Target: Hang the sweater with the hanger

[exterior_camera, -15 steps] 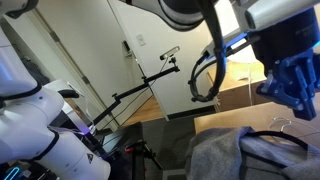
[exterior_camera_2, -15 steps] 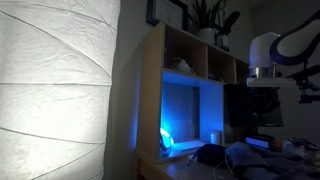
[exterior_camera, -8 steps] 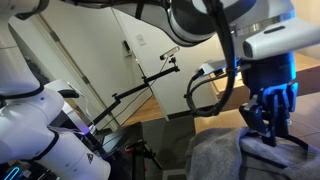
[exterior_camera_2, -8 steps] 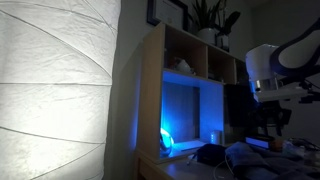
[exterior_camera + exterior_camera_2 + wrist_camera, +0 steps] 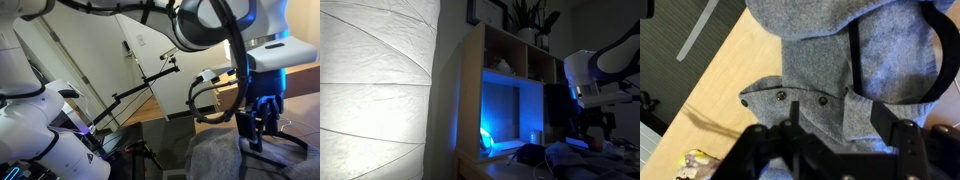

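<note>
The grey sweater (image 5: 820,50) lies crumpled on a wooden table (image 5: 730,70), its buttoned collar flap facing up. A black hanger (image 5: 854,60) rests on it, with its curved arm running off to the right. My gripper (image 5: 840,120) hovers just above the collar flap, open. Its dark fingers (image 5: 885,115) straddle the fabric and hold nothing. In an exterior view the gripper (image 5: 255,125) points down over the sweater (image 5: 215,155), with the hanger (image 5: 288,138) beside it. In the dark exterior view the gripper (image 5: 592,120) hangs above the sweater (image 5: 570,155).
The table edge runs diagonally at the left of the wrist view, with dark floor beyond it. A small yellow object (image 5: 695,160) lies near the table corner. A black stand arm (image 5: 140,85) stands behind. A glowing lamp shade (image 5: 380,90) and a blue-lit shelf (image 5: 505,100) fill the dark view.
The arm has come down from above onto the sweater, and the jaws have spread from shut to open.
</note>
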